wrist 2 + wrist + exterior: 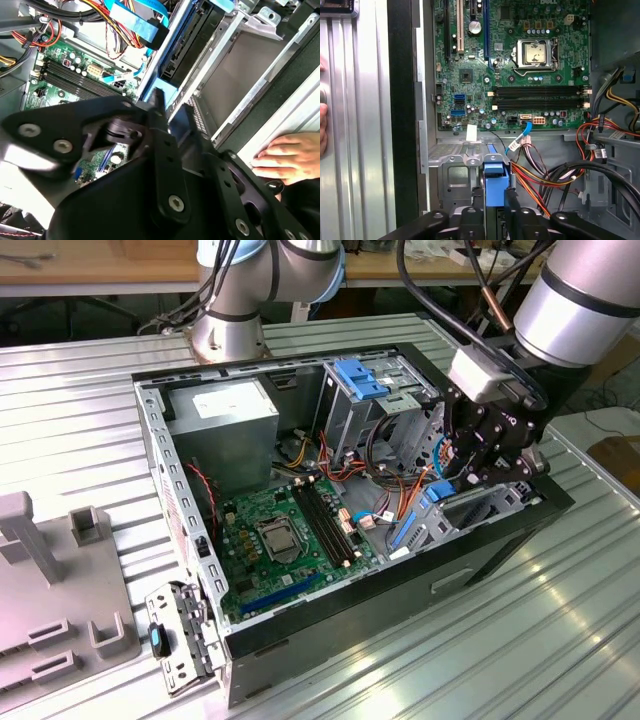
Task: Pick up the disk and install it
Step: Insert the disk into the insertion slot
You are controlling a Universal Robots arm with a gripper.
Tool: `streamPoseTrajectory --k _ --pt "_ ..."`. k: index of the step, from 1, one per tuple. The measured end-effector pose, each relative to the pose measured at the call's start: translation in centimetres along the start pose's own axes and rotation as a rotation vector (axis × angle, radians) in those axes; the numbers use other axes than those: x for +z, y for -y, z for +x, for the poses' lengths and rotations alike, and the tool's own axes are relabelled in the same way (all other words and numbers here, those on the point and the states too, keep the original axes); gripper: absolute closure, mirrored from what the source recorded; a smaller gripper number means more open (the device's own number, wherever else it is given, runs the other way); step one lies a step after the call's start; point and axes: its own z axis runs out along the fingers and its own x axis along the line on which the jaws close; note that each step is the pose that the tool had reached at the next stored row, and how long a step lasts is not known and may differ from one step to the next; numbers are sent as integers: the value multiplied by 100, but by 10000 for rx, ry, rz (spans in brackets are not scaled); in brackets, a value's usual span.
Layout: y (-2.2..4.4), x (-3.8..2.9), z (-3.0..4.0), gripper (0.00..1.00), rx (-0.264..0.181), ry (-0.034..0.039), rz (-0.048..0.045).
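The tool (495,202) has its two fingers closing on the disk (496,177), about to hold its blue frame from both sides. The disk stands on its thin side and looks part way into the grey drive cage (451,172). The cage sits at the end of the computer case (420,600) nearest the table (480,670) edge on the exterior view's right. If the disk tips even a little, I think its rails could jam in the cage. The red and orange wires (540,176) lie just beside it and could get pinched. A person's hand (291,157) rests on the table beside the case and could get bumped.
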Motion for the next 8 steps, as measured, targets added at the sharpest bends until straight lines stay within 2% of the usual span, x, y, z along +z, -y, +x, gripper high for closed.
streamPoseTrajectory --k 1,2,3,5,8 --pt "0 0 0 76 0 0 0" --pt "0 0 0 76 0 0 0" --pt "5 1 0 88 1 0 0" --pt "25 6 -1 89 0 2 -1" --pt "138 18 -5 89 0 0 0"
